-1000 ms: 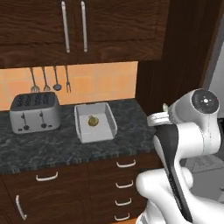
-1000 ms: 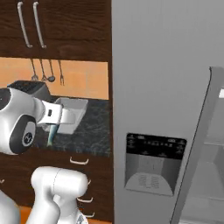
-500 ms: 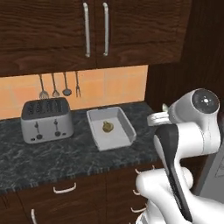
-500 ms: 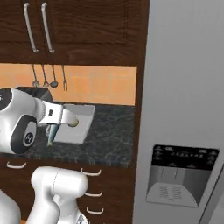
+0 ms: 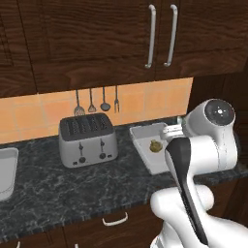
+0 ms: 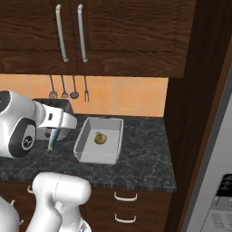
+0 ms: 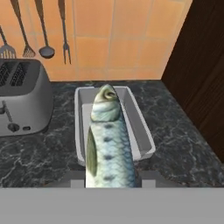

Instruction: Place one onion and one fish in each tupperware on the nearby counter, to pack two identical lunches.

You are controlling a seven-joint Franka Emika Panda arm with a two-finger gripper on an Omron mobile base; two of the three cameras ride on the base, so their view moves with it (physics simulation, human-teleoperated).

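Observation:
My gripper (image 7: 109, 183) is shut on a silvery blue-green fish (image 7: 109, 144), which points forward over a grey tupperware (image 7: 142, 131) on the black marbled counter (image 7: 183, 140). In the right base view the fish (image 6: 51, 141) hangs from the gripper (image 6: 54, 134), held above the counter (image 6: 145, 158) left of the tupperware (image 6: 86, 142). A yellowish onion (image 6: 100, 137) lies inside it. From the left base view the onion (image 5: 155, 146) shows in the tupperware (image 5: 143, 145) just beside the hand (image 5: 172, 130). The fish hides the onion in the hand view.
A silver toaster (image 5: 88, 140) stands left of the tupperware, with kitchen utensils (image 5: 97, 100) hanging on the orange tile wall. The rim of another pale container (image 5: 6, 172) shows at the far left. A tall dark wood panel (image 6: 195, 113) and the fridge (image 6: 219, 181) close off the right.
The whole picture has shifted right as the base moved left: the fridge slid mostly out and more of the counter came in. The gripper still holds the fish.

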